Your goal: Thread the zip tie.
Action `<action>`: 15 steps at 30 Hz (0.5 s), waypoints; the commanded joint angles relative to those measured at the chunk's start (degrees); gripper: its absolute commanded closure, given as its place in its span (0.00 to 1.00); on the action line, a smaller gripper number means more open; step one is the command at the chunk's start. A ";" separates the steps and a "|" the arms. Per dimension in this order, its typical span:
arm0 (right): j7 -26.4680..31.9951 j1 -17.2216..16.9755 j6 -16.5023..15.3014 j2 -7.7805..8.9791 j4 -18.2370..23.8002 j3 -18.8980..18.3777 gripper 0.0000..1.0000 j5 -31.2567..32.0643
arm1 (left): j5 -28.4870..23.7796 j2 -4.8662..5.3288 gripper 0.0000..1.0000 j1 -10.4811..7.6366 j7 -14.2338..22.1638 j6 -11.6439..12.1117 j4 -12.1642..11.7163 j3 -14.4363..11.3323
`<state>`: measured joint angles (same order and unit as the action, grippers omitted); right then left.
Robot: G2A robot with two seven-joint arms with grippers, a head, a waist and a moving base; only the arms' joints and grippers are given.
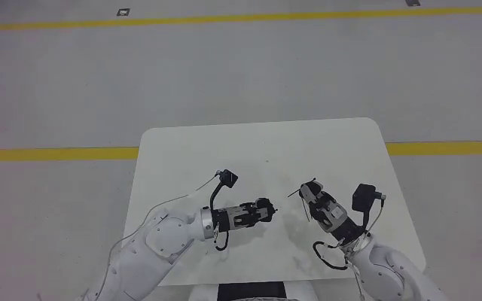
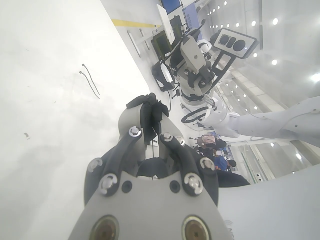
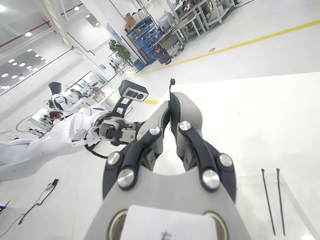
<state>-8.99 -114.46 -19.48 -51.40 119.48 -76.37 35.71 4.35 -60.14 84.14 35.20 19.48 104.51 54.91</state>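
My right gripper [image 3: 170,98] is shut on a black zip tie [image 3: 172,81], whose head sticks out past the fingertips while the strap runs back between the pads. From above, this gripper [image 1: 307,188] hovers over the table's front right with the tie [image 1: 295,194] pointing toward the other arm. My left gripper [image 2: 151,101] is shut, and a thin black strap [image 2: 152,151], apparently a second zip tie, runs back between its fingers. In the top view the left gripper [image 1: 267,208] sits a short way left of the right one, the two apart.
Two loose zip ties [image 3: 272,201] lie side by side on the white table [image 1: 301,143] near the right gripper, also visible as a pair of ties [image 2: 90,83] from the left wrist. The rounded table edge [image 2: 140,76] is far behind them.
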 commanded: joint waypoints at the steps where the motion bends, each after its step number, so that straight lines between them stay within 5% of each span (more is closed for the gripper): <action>1: 0.05 0.20 0.30 -0.03 -0.03 -0.05 1.00 0.45 | 0.00 0.00 1.00 0.00 0.00 0.00 0.00 0.00; 15: -5.53 -1.89 0.00 -0.64 -0.54 4.21 1.00 7.81 | 0.00 0.00 1.00 0.00 0.00 0.00 0.00 0.00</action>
<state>-14.26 -116.42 -19.48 -52.03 119.01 -72.40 43.45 4.35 -60.14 84.14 35.20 19.48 104.51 54.91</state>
